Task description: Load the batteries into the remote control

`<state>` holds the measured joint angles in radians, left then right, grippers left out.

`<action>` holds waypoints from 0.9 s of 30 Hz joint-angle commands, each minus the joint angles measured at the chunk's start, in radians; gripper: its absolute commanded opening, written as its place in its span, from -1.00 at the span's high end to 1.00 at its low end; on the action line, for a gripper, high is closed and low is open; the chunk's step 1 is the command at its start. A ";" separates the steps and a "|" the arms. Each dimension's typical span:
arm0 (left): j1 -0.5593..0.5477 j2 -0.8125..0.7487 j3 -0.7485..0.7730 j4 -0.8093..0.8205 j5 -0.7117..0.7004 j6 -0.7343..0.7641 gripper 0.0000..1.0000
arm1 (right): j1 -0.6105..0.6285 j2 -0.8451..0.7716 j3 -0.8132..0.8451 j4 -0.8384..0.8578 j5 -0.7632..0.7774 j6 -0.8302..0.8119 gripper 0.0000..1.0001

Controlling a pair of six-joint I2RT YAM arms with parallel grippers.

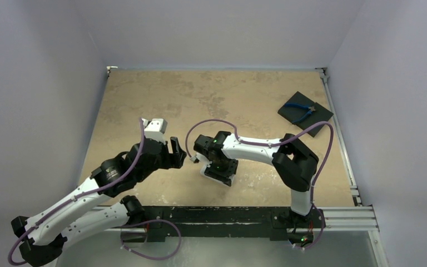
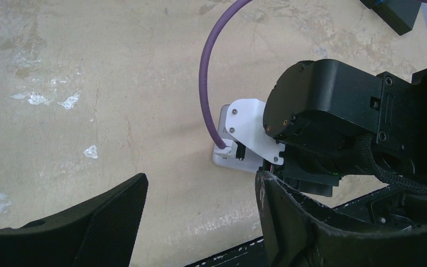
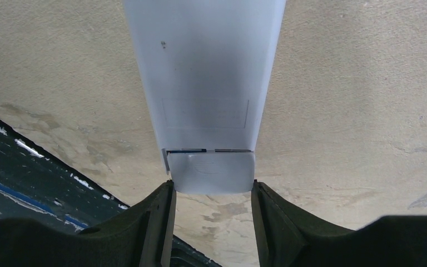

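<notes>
At my right gripper [image 3: 211,189], the small white plastic remote control [image 3: 205,83] is clamped by its tip alone. That shallow hold could slip; left gripper [image 2: 200,183] gapes empty.

The white rectangular plastic remote control [image 3: 205,83] is lying flat on the beige mottled table [image 1: 228,94], towards its front edge. Its near end is sitting pinched between the right gripper's [image 3: 211,190] fingers. The left gripper [image 1: 177,151] is hanging just to its left. At the far right, blue-handled metal pliers [image 1: 299,107] are resting on a black square pad [image 1: 318,118].
</notes>
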<state>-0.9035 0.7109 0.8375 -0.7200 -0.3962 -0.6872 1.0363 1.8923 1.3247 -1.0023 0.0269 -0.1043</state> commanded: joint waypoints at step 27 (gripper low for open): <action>-0.018 -0.025 -0.003 0.019 -0.013 0.014 -0.42 | 0.016 -0.055 0.042 0.007 -0.033 0.047 0.80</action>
<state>-0.9123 0.6937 0.8375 -0.7200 -0.3973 -0.6872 1.0439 1.8908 1.3304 -1.0031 0.0093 -0.0746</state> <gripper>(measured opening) 0.706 0.549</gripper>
